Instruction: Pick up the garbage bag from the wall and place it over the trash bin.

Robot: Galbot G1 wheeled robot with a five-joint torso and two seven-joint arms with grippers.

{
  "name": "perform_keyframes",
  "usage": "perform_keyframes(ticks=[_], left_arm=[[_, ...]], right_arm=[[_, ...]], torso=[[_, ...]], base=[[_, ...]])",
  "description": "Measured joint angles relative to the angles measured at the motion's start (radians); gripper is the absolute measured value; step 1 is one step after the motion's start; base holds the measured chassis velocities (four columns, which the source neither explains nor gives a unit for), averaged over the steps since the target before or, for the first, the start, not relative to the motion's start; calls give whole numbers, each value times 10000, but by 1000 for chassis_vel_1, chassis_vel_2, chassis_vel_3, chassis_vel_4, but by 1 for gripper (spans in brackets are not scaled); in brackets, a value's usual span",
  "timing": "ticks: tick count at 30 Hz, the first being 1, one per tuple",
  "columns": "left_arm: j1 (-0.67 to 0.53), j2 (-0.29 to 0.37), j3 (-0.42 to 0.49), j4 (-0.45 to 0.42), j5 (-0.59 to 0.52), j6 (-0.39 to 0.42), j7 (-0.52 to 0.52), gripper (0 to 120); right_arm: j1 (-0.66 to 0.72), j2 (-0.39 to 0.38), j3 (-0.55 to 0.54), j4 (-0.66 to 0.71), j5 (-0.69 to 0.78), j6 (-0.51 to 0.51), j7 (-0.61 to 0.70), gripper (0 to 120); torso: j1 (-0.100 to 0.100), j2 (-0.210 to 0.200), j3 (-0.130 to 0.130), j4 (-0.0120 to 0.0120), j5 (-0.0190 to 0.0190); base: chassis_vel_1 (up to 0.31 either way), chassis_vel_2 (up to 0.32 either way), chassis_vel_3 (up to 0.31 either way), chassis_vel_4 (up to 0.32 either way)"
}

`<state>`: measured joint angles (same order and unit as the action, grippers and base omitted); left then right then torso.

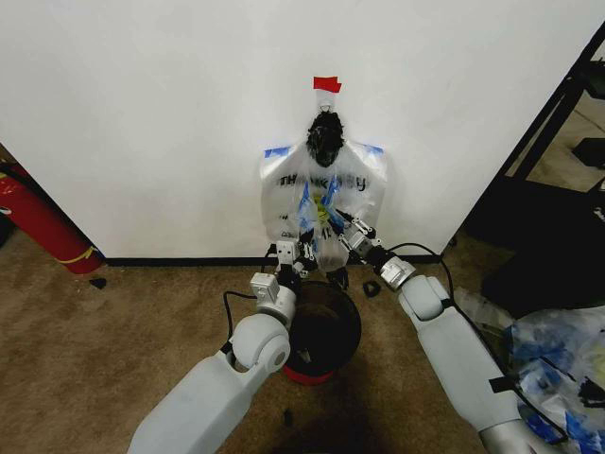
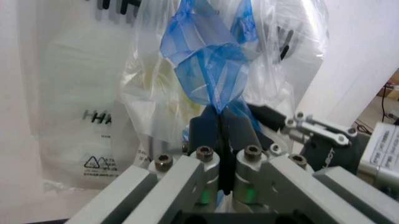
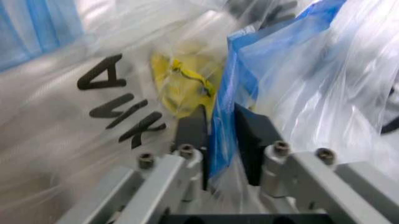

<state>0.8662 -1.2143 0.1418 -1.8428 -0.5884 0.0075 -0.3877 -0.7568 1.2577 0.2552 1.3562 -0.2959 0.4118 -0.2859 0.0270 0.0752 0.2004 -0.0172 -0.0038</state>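
Note:
The garbage bag (image 1: 313, 204), clear film with blue patches, hangs from a black clip under red tape on the white wall (image 1: 142, 113), in front of a white printed bag (image 1: 365, 180). Both grippers are at its lower part. My left gripper (image 1: 301, 252) is shut on a blue fold of the garbage bag (image 2: 206, 70), its fingertips (image 2: 219, 128) pressed together. My right gripper (image 1: 343, 228) is closing on another blue strip of the garbage bag (image 3: 249, 60), with the film not yet pinched between its pads (image 3: 219, 133). The black trash bin (image 1: 352, 317) with a red base stands on the carpet just below both grippers.
A red fire extinguisher (image 1: 38, 222) leans at the left by the black baseboard (image 1: 180, 260). A heap of clear and blue plastic bags (image 1: 558, 364) lies at the right. A dark rack (image 1: 558, 123) stands beyond it. Small black bits dot the carpet.

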Motion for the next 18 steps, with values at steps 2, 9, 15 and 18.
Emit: perform_keyframes(ticks=[2,9,15,18], left_arm=[[-1,-8,-1,4,-1,-5,0,0],[143,-4,-133,-117,26,-55,1,0],[604,22,-518,-483,296,-146,-5,0],[1018,34,-930,-965,411,-177,58,0]], right_arm=[[-142,-72,-33,104,383,-83,130,3],[-978,-316,-282,1110,2547,-465,1256,0],[-2312,-343,-143,2730,4876,-518,1890,0],[-3123,-174,309,3779,5993,-473,1877,0]], torso=[[0,0,0,0,0],[0,0,0,1,0],[0,0,-1,0,0],[-1,0,-1,0,-1]], base=[[0,0,0,0],[0,0,0,0],[0,0,0,0],[0,0,0,0]])
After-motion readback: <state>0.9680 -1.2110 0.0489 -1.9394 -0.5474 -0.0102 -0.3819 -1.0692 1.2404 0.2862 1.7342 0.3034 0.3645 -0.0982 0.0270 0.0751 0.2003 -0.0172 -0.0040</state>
